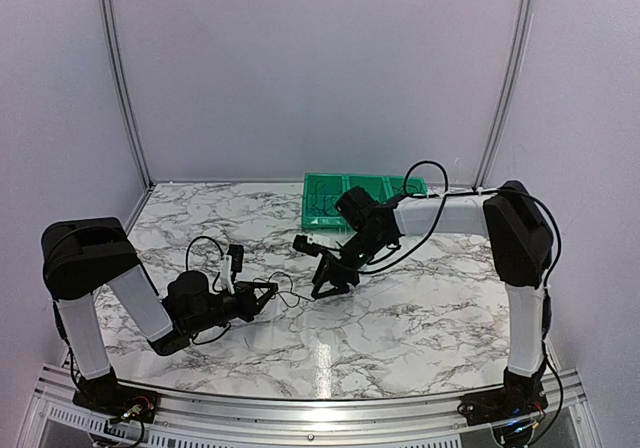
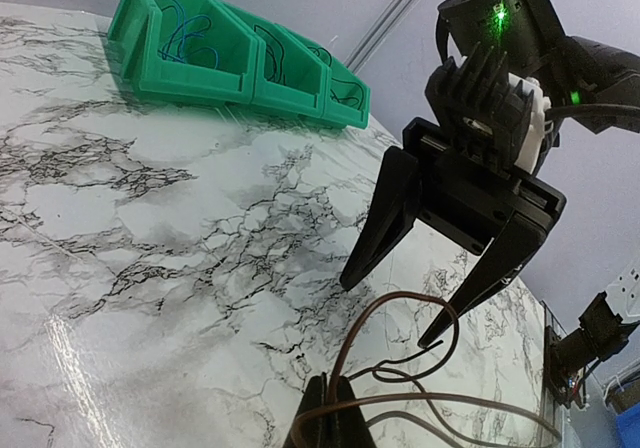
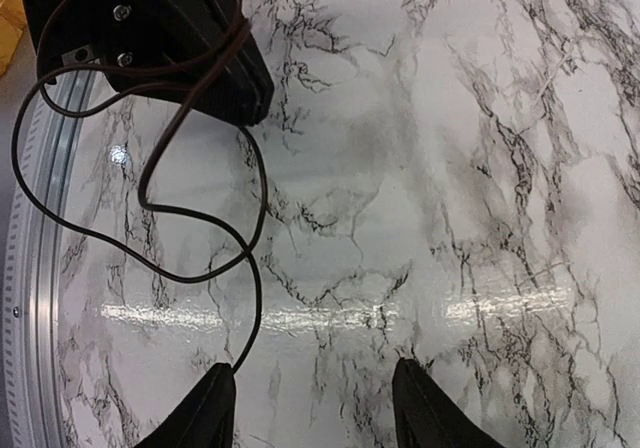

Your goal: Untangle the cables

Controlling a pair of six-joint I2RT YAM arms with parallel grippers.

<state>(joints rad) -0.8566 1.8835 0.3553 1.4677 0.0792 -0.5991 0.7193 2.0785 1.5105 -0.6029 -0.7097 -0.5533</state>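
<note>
The cables here are a thin dark-brown wire (image 1: 288, 291) held up in loose crossed loops above the marble table between the two grippers. My left gripper (image 1: 268, 291) is shut on it; in the left wrist view the wire (image 2: 404, 294) rises from between the closed fingertips (image 2: 337, 393) and loops out. My right gripper (image 1: 333, 287) is open and points slantwise down just beside the loops (image 2: 385, 313). In the right wrist view, my right gripper (image 3: 313, 368) is open, and the wire (image 3: 261, 204) has a free end touching the left fingertip (image 3: 222, 378).
A row of green bins (image 1: 322, 181) stands at the back of the table, with thin wires inside (image 2: 190, 80). My left gripper (image 3: 240, 93) shows at the top left of the right wrist view. The table's metal edge rail (image 3: 35, 268) runs along the left there.
</note>
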